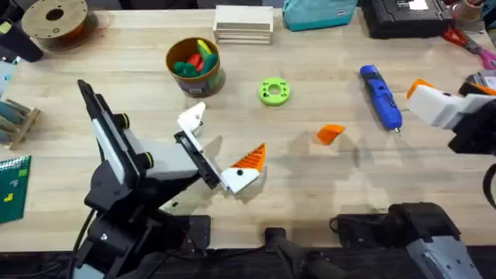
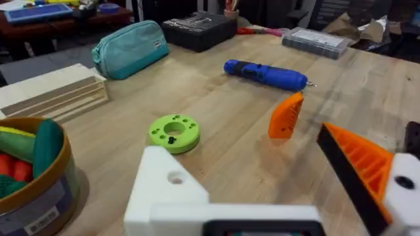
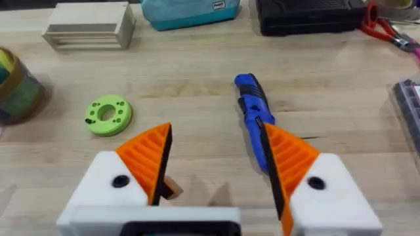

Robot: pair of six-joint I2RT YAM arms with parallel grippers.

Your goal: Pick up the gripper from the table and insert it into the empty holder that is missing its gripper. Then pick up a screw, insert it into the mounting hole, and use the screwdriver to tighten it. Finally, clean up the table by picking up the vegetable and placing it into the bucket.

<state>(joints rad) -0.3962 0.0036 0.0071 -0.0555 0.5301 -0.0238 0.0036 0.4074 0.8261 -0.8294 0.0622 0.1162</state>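
Around your work you have the bucket (image 1: 194,66) at the back left holding bright toy foods, a stack of wooden boards (image 1: 243,23), a teal pouch (image 1: 318,13) and a black case (image 1: 405,17) along the far edge. The loose gripper (image 1: 330,133) lies on bare table between the holder (image 1: 273,91) and the screwdriver (image 1: 380,96), touching neither. Your left gripper (image 1: 221,151) is spread wide with nothing in it, the holder being one of its own fingers. Your right gripper (image 3: 216,164) gapes too, empty, with the screwdriver on the table beyond its fingers.
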